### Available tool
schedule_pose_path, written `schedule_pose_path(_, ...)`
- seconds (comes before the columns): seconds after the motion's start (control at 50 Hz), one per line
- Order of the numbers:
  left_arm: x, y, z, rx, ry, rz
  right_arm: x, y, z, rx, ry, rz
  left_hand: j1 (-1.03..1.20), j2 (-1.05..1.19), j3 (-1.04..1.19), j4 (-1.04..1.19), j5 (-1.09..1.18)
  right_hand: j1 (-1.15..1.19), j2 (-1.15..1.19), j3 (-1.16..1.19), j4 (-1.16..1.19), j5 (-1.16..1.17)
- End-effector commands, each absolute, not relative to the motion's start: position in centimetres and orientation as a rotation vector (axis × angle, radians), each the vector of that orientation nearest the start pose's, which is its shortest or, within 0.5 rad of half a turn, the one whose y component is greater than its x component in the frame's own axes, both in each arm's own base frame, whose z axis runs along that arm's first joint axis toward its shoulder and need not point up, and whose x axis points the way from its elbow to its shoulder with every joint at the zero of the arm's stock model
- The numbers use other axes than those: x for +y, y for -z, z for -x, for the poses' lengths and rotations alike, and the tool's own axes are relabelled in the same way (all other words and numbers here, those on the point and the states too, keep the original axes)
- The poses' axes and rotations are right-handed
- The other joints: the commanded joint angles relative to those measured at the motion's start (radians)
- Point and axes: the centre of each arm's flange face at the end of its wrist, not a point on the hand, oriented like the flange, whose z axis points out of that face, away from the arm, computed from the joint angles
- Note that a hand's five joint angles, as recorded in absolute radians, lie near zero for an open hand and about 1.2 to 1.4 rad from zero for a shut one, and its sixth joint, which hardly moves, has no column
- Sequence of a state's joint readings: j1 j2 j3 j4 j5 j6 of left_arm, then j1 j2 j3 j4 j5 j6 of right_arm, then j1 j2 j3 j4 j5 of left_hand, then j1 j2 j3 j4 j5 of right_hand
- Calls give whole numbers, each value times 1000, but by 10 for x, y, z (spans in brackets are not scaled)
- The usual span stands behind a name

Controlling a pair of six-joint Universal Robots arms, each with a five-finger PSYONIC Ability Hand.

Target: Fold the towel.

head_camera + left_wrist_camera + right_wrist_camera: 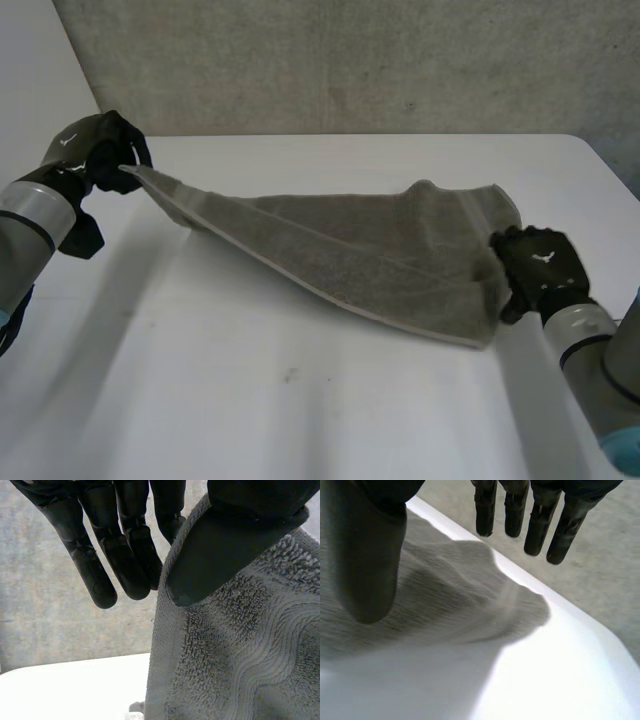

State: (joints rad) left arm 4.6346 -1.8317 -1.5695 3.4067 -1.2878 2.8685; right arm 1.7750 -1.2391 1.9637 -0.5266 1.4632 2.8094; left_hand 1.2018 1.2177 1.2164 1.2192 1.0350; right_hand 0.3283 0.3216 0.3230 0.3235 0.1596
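The grey towel [360,245] stretches across the table [300,400], sloping down from its raised left corner to its right end, which lies on the tabletop. My left hand [105,150] holds that left corner up above the table's far left. In the left wrist view its thumb [220,555] presses on the towel [240,655]. My right hand [540,265] sits at the towel's right end. In the right wrist view its fingers [540,525] are straight and spread away from the thumb, with the towel [435,600] lying loose below them.
A grey concrete wall [350,60] runs behind the table's far edge. Bare white tabletop [560,670] lies in front of the towel and past its right end.
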Motion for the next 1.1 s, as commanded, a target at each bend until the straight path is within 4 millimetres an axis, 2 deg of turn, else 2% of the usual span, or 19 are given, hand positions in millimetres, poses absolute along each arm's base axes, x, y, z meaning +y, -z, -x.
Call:
schedule_pose_path(0.02,-347,-248,179,2577,2470,-83,-303,-145,-173,2374,2044,641,194,179,180,177,187,130,136,135,134,124)
schedule_pose_path(0.08,-346,-247,180,2582,2470,-84,-304,-143,-172,2380,2024,652,194,179,180,177,187,162,169,167,167,156)
schedule_pose_path(0.12,-344,-246,183,2595,2464,-96,-297,-134,-176,2394,1933,686,194,179,180,177,187,159,166,164,164,153)
schedule_pose_path(0.18,-343,-246,184,2599,2462,-100,-293,-132,-178,2397,1881,704,194,179,180,177,187,156,163,161,161,150)
schedule_pose_path(0.22,-342,-245,184,2603,2459,-101,-280,-129,-186,2388,1772,747,194,179,180,177,187,156,163,161,161,150)
schedule_pose_path(0.24,-342,-245,184,2603,2459,-101,-280,-129,-186,2388,1772,747,194,179,180,177,187,156,163,161,161,150)
schedule_pose_path(0.28,-342,-245,185,2598,2462,-108,-263,-127,-198,2357,1665,812,194,179,180,177,187,159,166,164,164,153)
schedule_pose_path(0.38,-341,-245,184,2600,2457,-103,-251,-124,-203,2343,1581,840,194,179,180,177,187,165,171,170,170,159)
schedule_pose_path(0.5,-342,-244,182,2601,2452,-92,-244,-120,-204,2337,1557,855,194,179,180,177,187,238,245,243,243,232)
schedule_pose_path(0.68,-341,-243,181,2607,2446,-91,-244,-117,-211,2311,1567,882,194,179,180,177,187,256,262,261,261,250)
schedule_pose_path(0.9,-340,-242,183,2615,2444,-94,-261,-111,-217,2281,1633,901,194,179,180,177,187,414,421,420,419,408)
schedule_pose_path(1.06,-340,-239,182,2624,2433,-91,-272,-111,-219,2271,1657,903,194,179,180,177,187,643,650,649,648,637)
schedule_pose_path(1.1,-340,-239,182,2626,2431,-91,-276,-114,-218,2267,1676,899,194,179,180,177,187,812,819,818,817,807)
